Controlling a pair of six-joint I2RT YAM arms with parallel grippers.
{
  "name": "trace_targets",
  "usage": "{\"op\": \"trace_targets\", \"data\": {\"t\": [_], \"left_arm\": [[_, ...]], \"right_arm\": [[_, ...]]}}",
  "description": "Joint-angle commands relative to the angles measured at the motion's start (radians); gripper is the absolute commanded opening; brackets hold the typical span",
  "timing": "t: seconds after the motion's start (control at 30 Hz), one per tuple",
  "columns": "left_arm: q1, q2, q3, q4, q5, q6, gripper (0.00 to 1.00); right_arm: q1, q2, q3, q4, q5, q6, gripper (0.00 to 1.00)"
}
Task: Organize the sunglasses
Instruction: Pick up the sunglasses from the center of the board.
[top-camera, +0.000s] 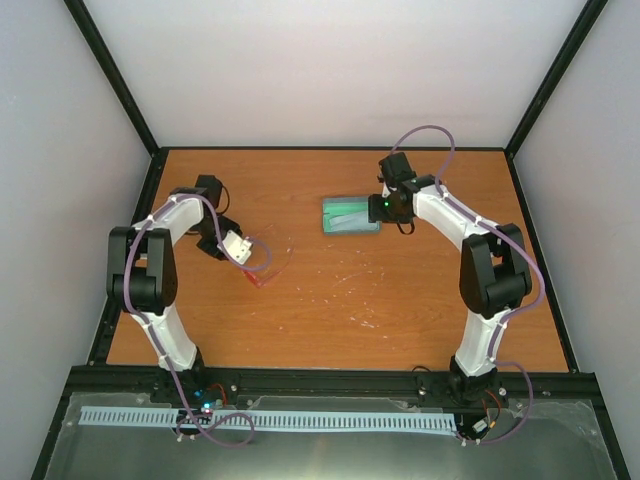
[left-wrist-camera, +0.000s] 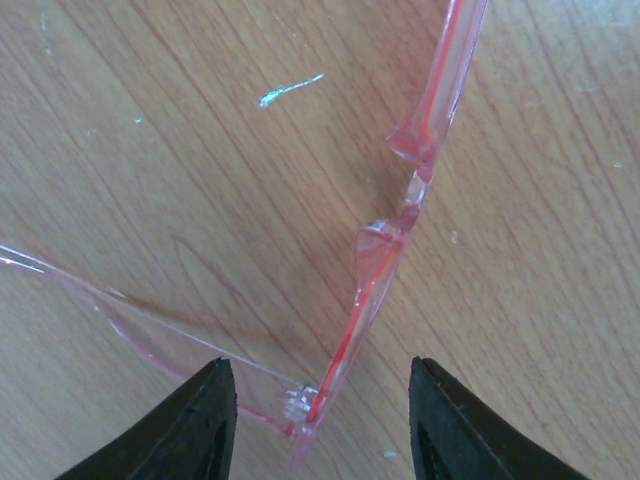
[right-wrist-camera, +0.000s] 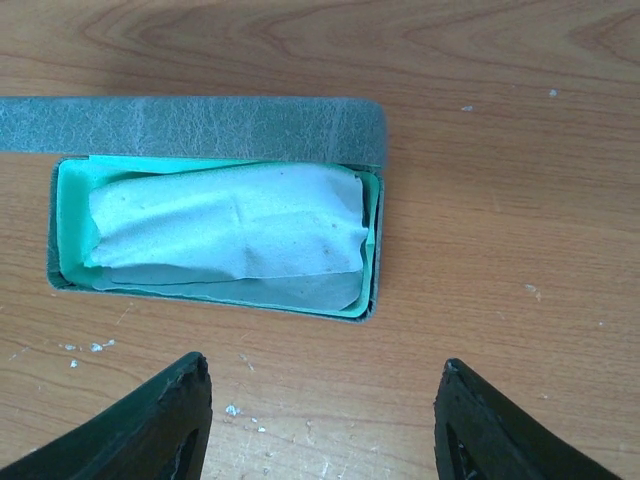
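Sunglasses (left-wrist-camera: 383, 262) sit inside wide-spread left gripper (left-wrist-camera: 320, 425); best to close squarely on the frame corner (thin, probably slippery). Right gripper (right-wrist-camera: 322, 420) hovers wide over open case (right-wrist-camera: 200, 128).

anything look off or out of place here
The sunglasses lie loose on the table, one arm swung open, apart from the open case. A pale cloth lies rumpled inside the case, filling it where glasses would go. White flecks dot the wood nearby.
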Motion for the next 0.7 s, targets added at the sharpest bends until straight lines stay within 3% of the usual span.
{"op": "trace_targets", "data": {"t": [0.0, 0.23, 0.67], "left_arm": [[-0.011, 0.023, 0.003, 0.004, -0.006, 0.115, 0.47], [-0.018, 0.026, -0.02, 0.035, -0.03, 0.077, 0.31], [-0.019, 0.036, -0.073, 0.071, -0.055, 0.01, 0.17]], "right_arm": [[0.004, -0.051, -0.022, 0.016, 0.011, 0.01, 0.6], [0.004, -0.067, -0.046, 0.021, 0.01, 0.013, 0.6], [0.004, -0.064, -0.037, 0.019, -0.004, 0.011, 0.6]]}}
